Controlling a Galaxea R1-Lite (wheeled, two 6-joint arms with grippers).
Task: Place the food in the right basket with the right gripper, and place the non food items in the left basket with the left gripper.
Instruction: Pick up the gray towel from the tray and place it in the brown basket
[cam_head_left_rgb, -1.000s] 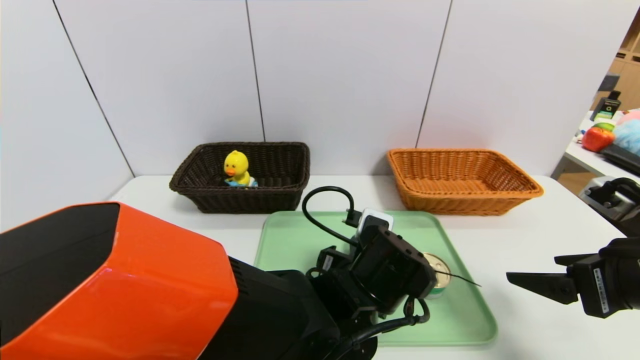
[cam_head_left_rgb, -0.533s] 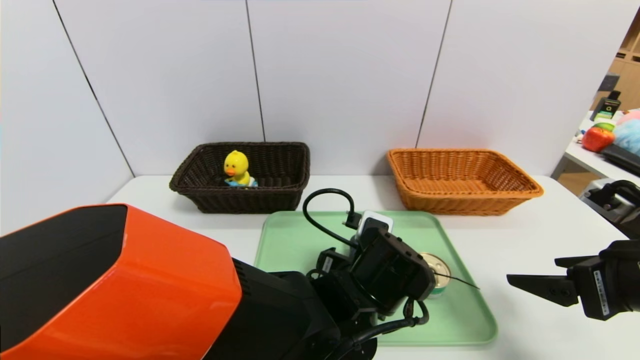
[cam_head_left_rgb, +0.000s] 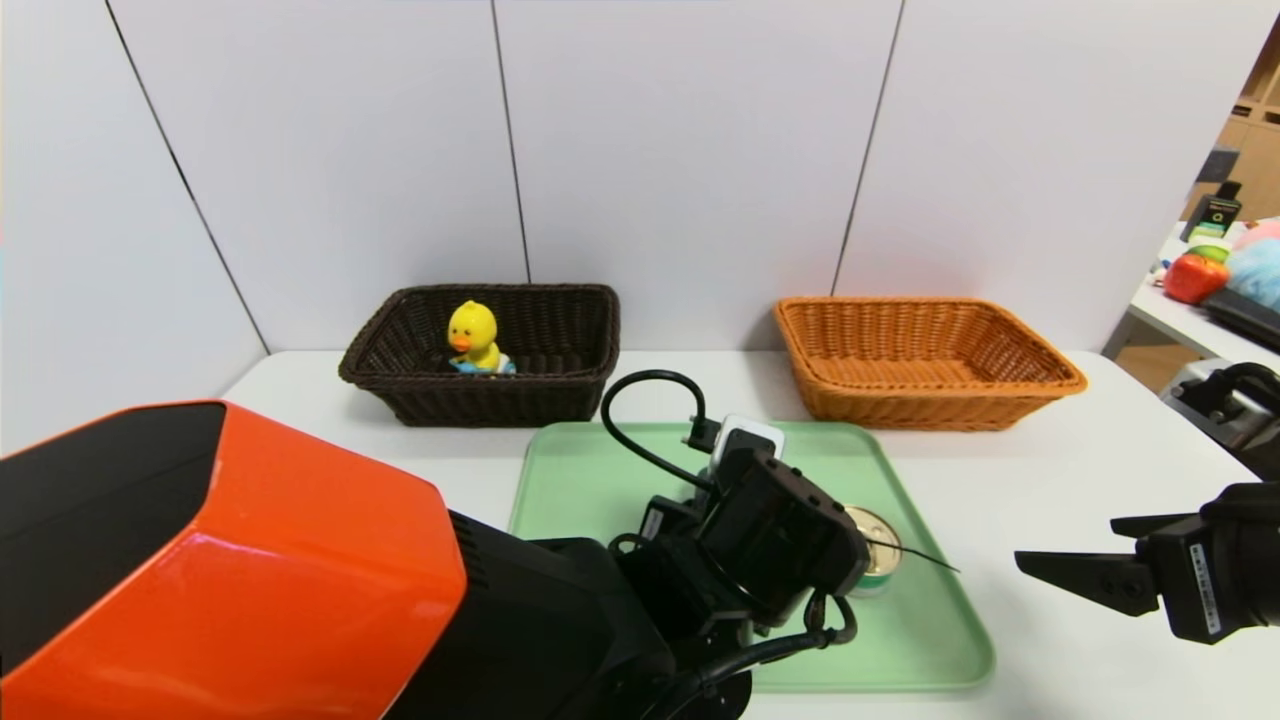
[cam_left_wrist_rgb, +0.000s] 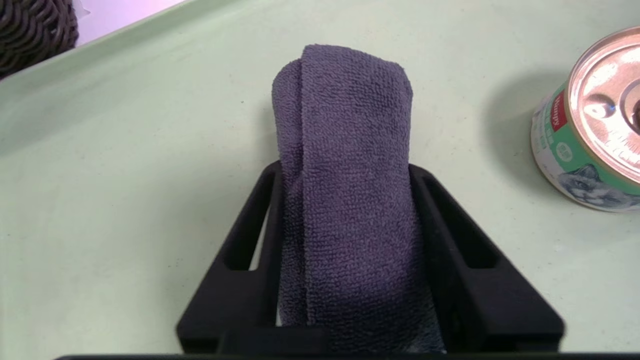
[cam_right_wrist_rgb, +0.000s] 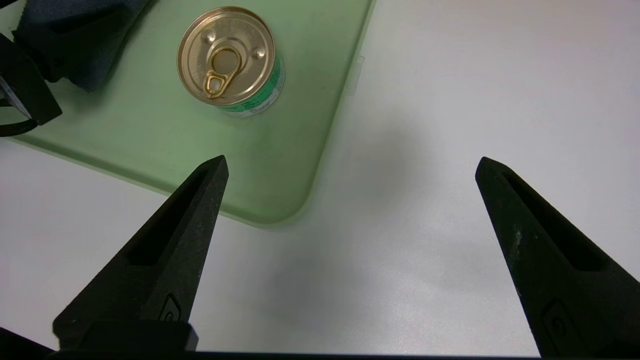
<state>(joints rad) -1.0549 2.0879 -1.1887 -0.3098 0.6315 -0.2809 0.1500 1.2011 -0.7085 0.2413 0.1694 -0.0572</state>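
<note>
Together the views show us the left gripper (cam_left_wrist_rgb: 348, 172) newly closed on the cloth (cam_left_wrist_rgb: 352, 200) over the tray (cam_left_wrist_rgb: 150, 225), the right gripper (cam_right_wrist_rgb: 351, 165) spread beside it, the can (cam_right_wrist_rgb: 227, 57) still on it, and the duck (cam_head_left_rgb: 473, 335) in the dark basket (cam_head_left_rgb: 480, 395) beyond, so one non-food item awaits delivery.

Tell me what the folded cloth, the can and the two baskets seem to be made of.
Cloth: probably terry cotton, soft and matte, from its looped nap.
Can: shiny metal, with pull-ring lid.
Baskets: woven wicker or plastic imitation; the strands show.
</note>
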